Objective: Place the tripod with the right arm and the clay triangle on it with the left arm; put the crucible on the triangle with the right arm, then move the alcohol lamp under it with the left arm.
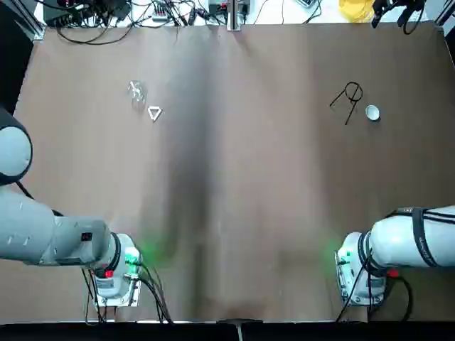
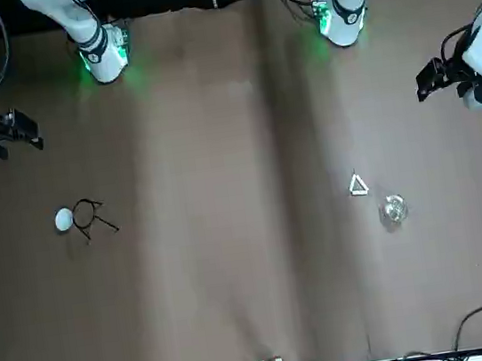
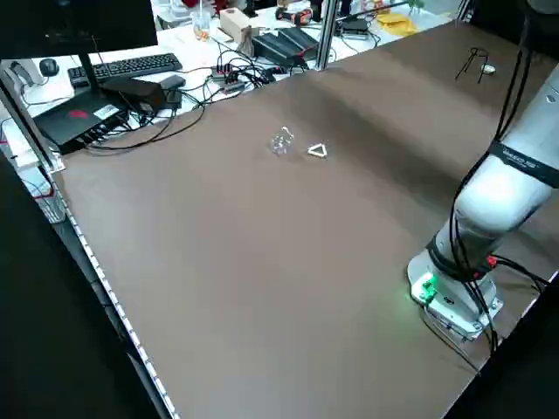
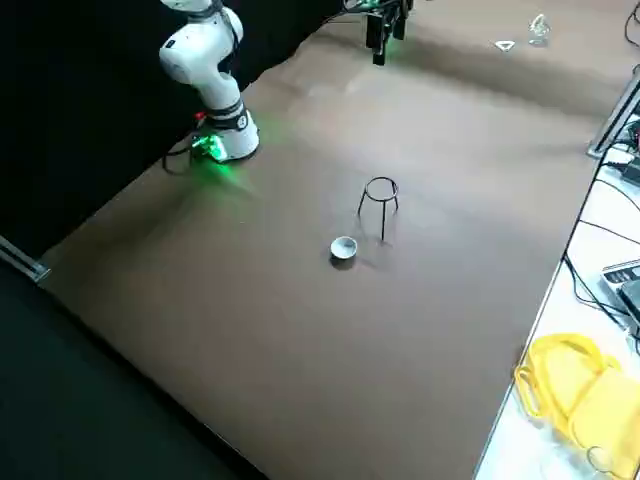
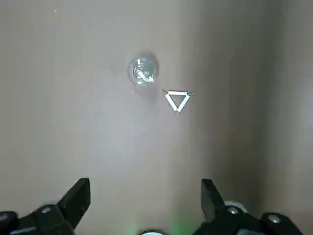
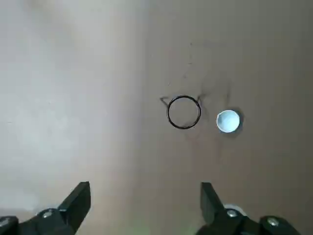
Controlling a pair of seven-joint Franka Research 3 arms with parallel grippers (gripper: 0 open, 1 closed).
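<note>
Tripod [image 6: 184,128], upright on counter [image 1: 249,142]: below and forward of right hand [image 6: 145,190], nearer to it than to left hand [image 5: 145,187]; crucible [image 6: 228,121] just beside. Both hands: raised, fingers apart, empty.

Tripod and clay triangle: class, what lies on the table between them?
Nothing; the top view shows only bare tabletop, with a dark shadowy band across it, between the tripod and the clay triangle.
</note>
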